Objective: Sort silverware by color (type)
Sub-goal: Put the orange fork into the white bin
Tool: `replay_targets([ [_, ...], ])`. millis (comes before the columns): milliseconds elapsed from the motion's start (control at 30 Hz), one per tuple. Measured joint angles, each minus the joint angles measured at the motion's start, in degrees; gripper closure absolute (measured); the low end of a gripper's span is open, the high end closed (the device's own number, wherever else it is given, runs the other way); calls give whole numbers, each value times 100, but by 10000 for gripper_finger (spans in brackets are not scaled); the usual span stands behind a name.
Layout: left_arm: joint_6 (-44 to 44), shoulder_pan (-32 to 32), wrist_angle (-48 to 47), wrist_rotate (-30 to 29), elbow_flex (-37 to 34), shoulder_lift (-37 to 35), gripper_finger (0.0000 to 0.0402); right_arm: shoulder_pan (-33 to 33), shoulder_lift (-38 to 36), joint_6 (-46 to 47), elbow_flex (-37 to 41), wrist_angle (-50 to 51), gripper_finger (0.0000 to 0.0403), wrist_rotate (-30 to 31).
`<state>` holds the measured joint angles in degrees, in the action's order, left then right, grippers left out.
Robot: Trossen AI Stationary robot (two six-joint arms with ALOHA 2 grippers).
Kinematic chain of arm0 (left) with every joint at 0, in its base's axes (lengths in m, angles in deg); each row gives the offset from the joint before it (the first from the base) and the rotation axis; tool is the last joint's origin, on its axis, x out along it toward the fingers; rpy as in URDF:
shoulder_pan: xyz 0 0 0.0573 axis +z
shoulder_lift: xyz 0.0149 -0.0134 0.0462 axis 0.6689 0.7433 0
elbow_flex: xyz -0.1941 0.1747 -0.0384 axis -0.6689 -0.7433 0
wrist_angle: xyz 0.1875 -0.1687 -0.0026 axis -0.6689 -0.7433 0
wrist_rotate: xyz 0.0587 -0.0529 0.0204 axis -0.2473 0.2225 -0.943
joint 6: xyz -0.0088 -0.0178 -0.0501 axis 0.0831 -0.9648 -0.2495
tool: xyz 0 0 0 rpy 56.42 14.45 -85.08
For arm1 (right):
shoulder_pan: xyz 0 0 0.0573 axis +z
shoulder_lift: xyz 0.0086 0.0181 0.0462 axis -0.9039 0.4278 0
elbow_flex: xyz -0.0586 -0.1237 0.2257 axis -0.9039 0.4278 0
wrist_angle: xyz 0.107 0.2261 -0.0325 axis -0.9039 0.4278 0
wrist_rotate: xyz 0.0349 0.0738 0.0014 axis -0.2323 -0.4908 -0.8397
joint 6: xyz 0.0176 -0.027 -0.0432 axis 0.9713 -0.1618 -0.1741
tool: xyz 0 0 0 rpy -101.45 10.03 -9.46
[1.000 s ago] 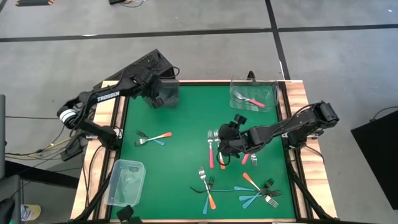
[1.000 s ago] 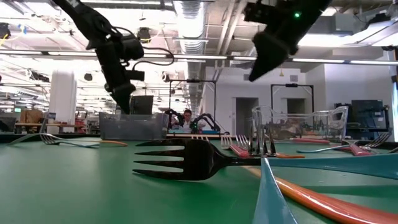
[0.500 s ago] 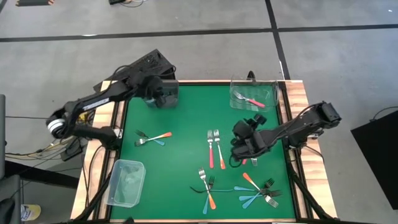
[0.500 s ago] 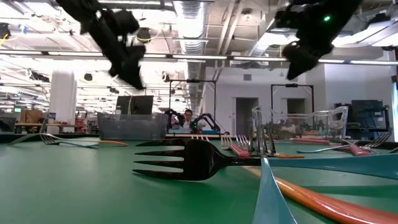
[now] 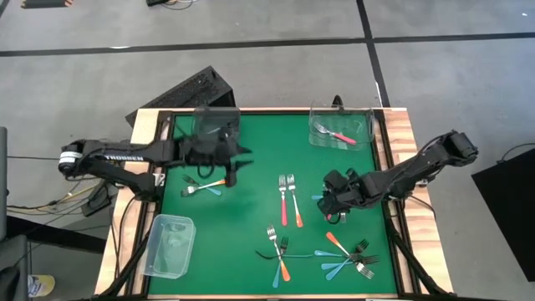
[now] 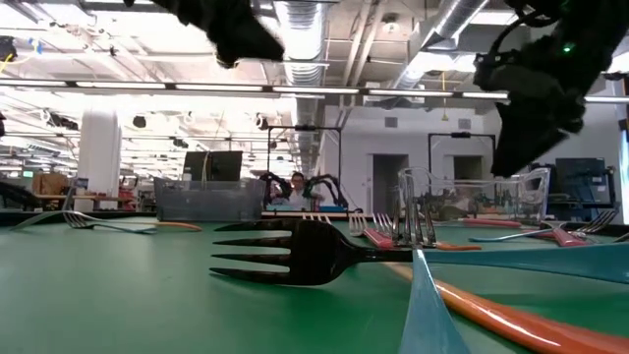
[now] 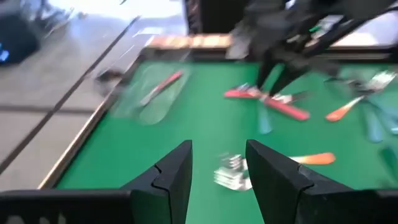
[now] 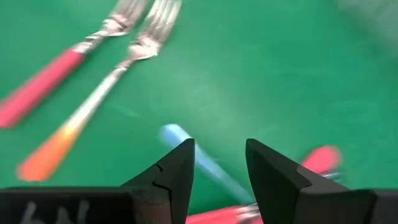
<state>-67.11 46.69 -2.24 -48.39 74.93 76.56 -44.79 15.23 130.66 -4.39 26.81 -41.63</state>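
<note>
Small forks with pink, orange or teal handles lie flat on the green table (image 5: pixel 251 142). One orange and teal pair (image 5: pixel 205 186) lies at the left, a pink and an orange fork (image 5: pixel 288 199) lie mid-table, and clusters (image 5: pixel 347 255) lie near the front. My left gripper (image 5: pixel 231 170) hovers open beside the left pair, and the mid-table forks' tines show beyond its fingers. My right gripper (image 5: pixel 332 205) hovers open over a teal handle (image 8: pixel 186 148) and a pink handle (image 8: pixel 320 158). In the low view it (image 6: pixel 531 118) hangs clear above the table.
A clear container (image 5: pixel 341 125) at the far right holds a pink fork. A second clear container (image 5: pixel 216 125) stands at the far left, and a third (image 5: pixel 170 244) at the near left. A crossed bunch of forks (image 5: pixel 276 251) lies near the front middle.
My left gripper has swung away from the far-left container toward the table's near edge and now hovers by the orange and teal pair. My right gripper has moved toward the table's right edge, from beside the pink and orange forks to over the teal and pink handles, and has come down.
</note>
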Motion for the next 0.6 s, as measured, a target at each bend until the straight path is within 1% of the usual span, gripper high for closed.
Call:
replay_targets([
  [67,12,-367,156,-345,-1,119,263,-9,29,237,191,-692,233,115],
  [133,105,-638,250,-867,1,240,263,-112,194,311,279,-1369,233,235],
  [200,106,-786,150,-1490,-1,352,263,-233,493,185,278,-1849,233,209],
  [267,-32,-850,17,-1912,1,448,263,-314,856,58,226,-2161,233,192],
  [333,-216,-859,-207,-2061,-1,546,263,-378,1206,31,62,-2362,233,184],
  [433,-485,-847,-698,-2084,-1,614,263,-432,1692,32,-217,-2297,233,167],
  [500,-693,-846,-891,-2129,-1,665,263,-428,1953,8,-394,-2269,233,133],
  [600,-924,-857,-1219,-2362,-12,685,263,-427,2248,-106,-654,-2250,233,20],
])
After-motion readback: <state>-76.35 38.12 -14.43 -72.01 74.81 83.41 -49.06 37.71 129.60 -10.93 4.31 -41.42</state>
